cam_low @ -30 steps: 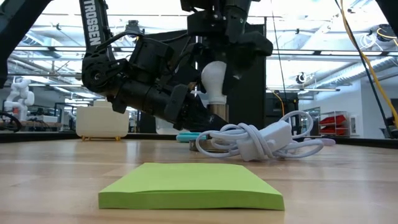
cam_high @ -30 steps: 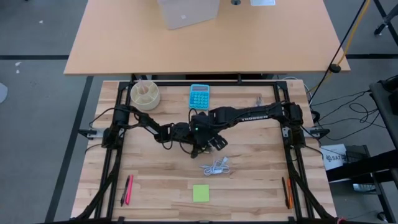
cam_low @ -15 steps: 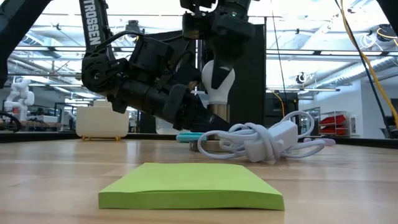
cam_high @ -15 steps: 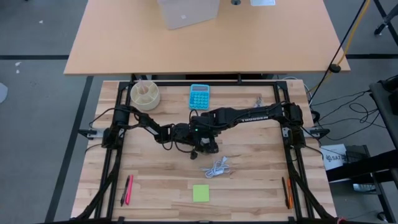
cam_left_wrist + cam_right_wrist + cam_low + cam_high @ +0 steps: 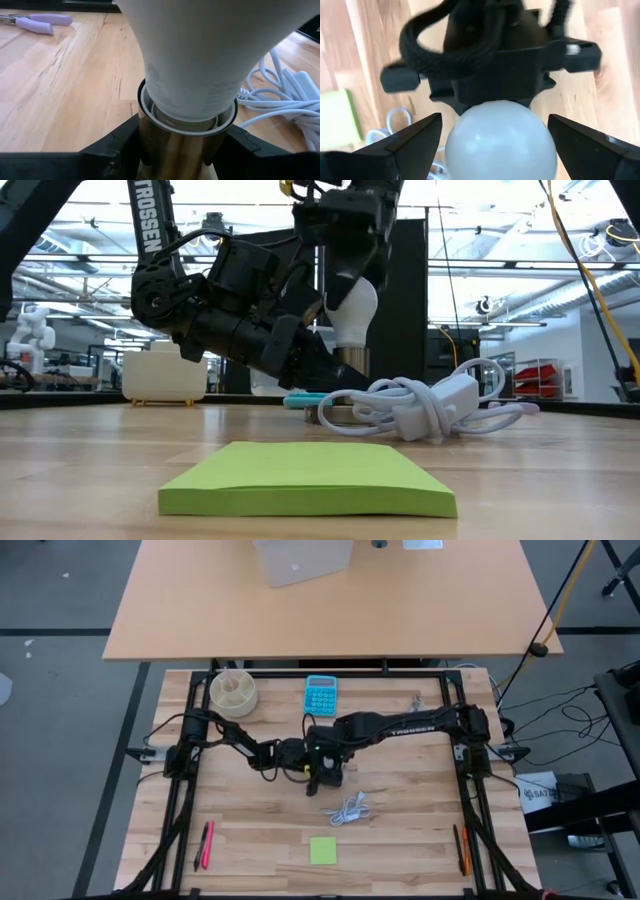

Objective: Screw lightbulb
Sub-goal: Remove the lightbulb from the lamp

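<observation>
The white lightbulb (image 5: 352, 302) stands upright with its narrow neck (image 5: 190, 95) sunk in a brass socket (image 5: 175, 150). My left gripper (image 5: 300, 762) reaches in low from the table's left and is shut on that socket. My right gripper (image 5: 497, 145) hangs over the bulb, pointing down and open. Its two fingers stand either side of the globe (image 5: 500, 142) with a gap on each side. In the high view the right gripper (image 5: 325, 772) hides the bulb. My left gripper pinches the socket's brass wall (image 5: 150, 150) between its two fingers (image 5: 112, 150), just below the white rim. The fingers come in nearly level from the table's left. The socket stands upright with the bulb in it; its foot is hidden.
A coiled white cable (image 5: 348, 808) lies just in front of the socket. A green sticky pad (image 5: 323, 850) lies nearer the front edge. A blue calculator (image 5: 321, 694) and a round cup (image 5: 232, 691) stand at the back. Pens (image 5: 206, 844) lie at the front left.
My right gripper has rolled about its own axis above the bulb, staying in place. The bulb and socket have kept upright in my left gripper.
</observation>
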